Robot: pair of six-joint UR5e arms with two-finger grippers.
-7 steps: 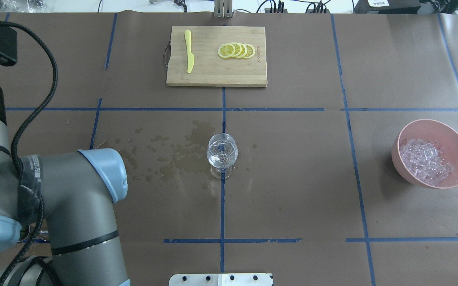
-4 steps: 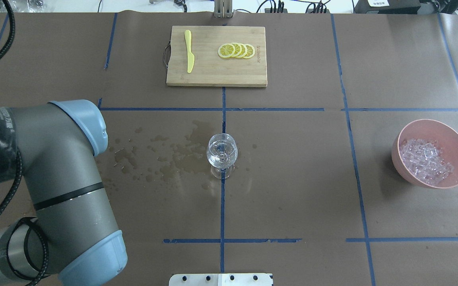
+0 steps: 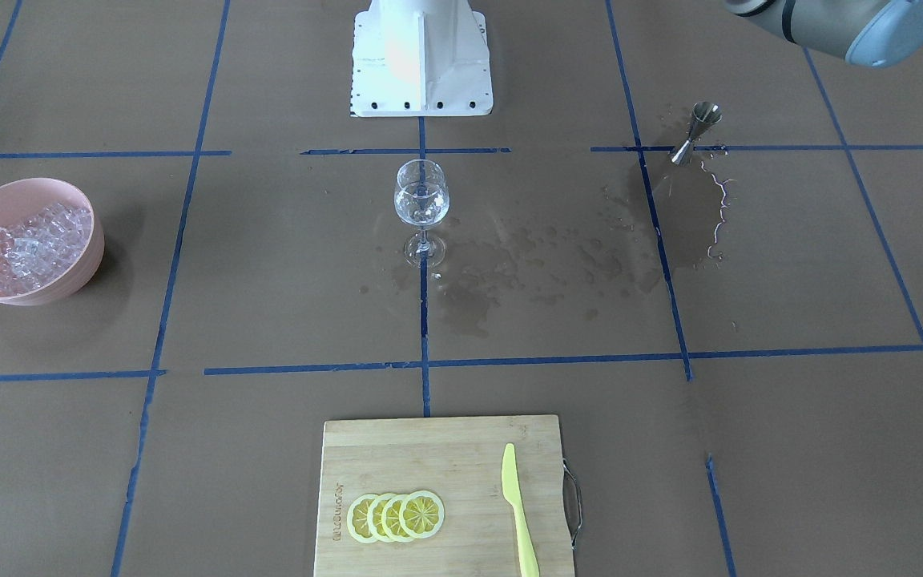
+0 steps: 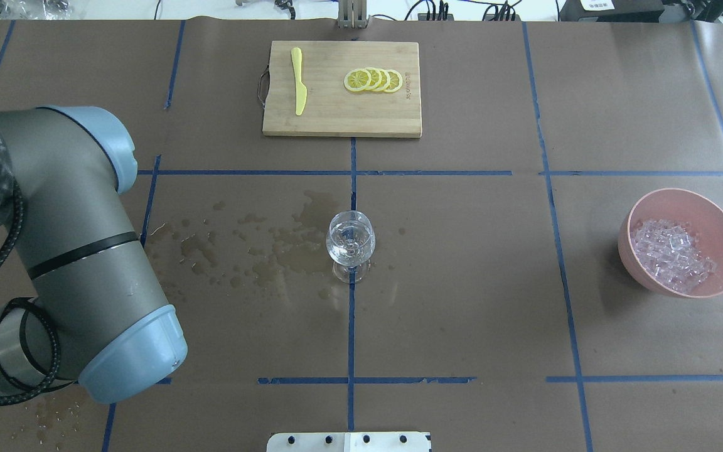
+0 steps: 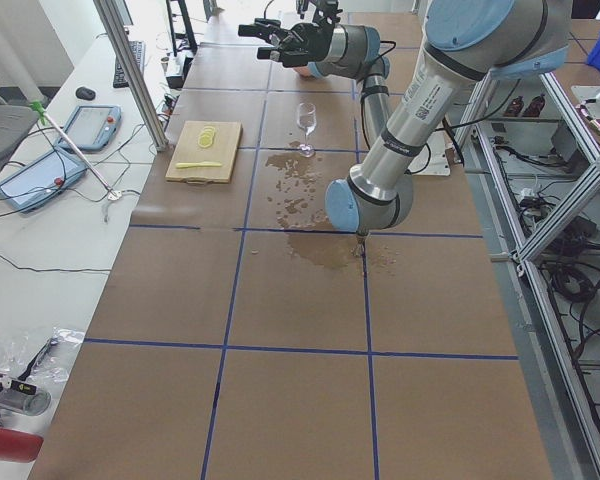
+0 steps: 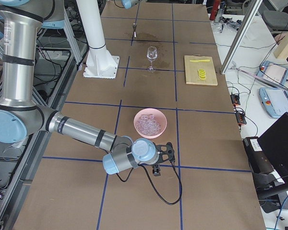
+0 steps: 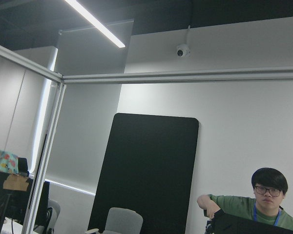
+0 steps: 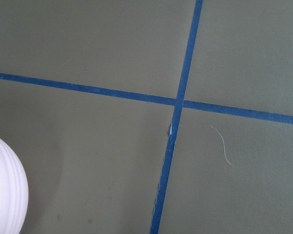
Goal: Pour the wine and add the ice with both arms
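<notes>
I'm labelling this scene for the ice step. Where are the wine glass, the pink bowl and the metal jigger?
wine glass (image 4: 350, 242), overhead exterior view, on its bowl.
pink bowl (image 4: 710, 210), overhead exterior view, on its bare inner wall.
metal jigger (image 3: 694, 134), exterior front-facing view, on its narrow waist.

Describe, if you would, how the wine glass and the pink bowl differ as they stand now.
The wine glass is clear and stemmed; the pink bowl is opaque and wide, with no stem. The wine glass holds a little clear wine, the pink bowl a heap of ice. The wine glass stands mid-table beside wet stains; the pink bowl sits towards the robot's right. Both stand upright on the brown paper.
</notes>
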